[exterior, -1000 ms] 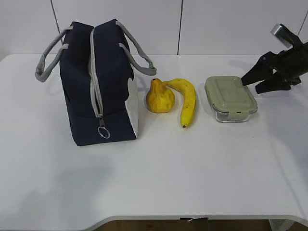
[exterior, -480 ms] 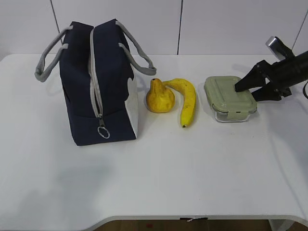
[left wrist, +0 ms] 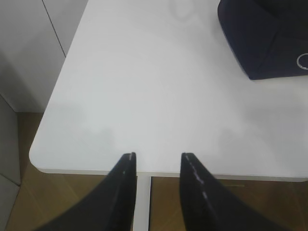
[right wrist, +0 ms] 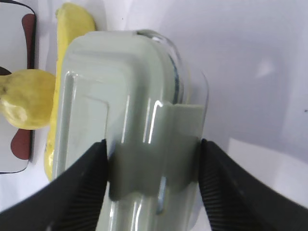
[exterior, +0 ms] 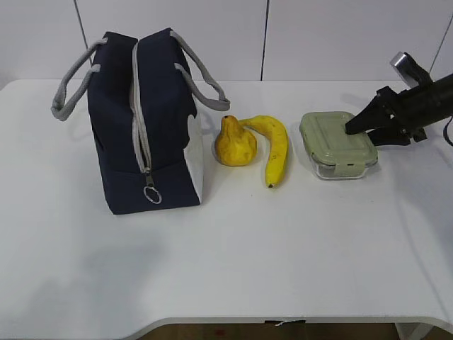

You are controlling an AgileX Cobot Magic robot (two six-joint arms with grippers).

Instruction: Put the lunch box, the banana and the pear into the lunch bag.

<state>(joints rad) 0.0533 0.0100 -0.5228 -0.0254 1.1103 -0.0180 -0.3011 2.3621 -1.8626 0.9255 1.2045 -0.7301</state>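
Exterior view showed a white bench (exterior: 233, 269) with four things in a row toward its back edge. The bag (exterior: 145, 120) stood upright near the back left corner, zipped shut down its near end, the ring pull (exterior: 152, 195) hanging low and the grey handles (exterior: 78, 81) drooping to either side. Just to its right, around the middle of the bench, sat the pear (exterior: 236, 145), stem up, with the banana (exterior: 274, 150) curving round its right side and touching it near the neck. The box (exterior: 337, 144) lay further right, apart from the banana, its green lid on. The right gripper (exterior: 361, 131) reached in from the right edge, low and slanting down, with its fingers straddling the right end of the box. In the right wrist view the fingers (right wrist: 79, 192) stood on either side of the lid's clip flap (right wrist: 159, 149), pressed against or very close to the box's sides; whether they had clamped on it could not be told. The left gripper (left wrist: 156, 163) hung over the front left corner of the bench, fingers apart with nothing between them, well away from the bag, whose lower corner showed at the top right of that view.
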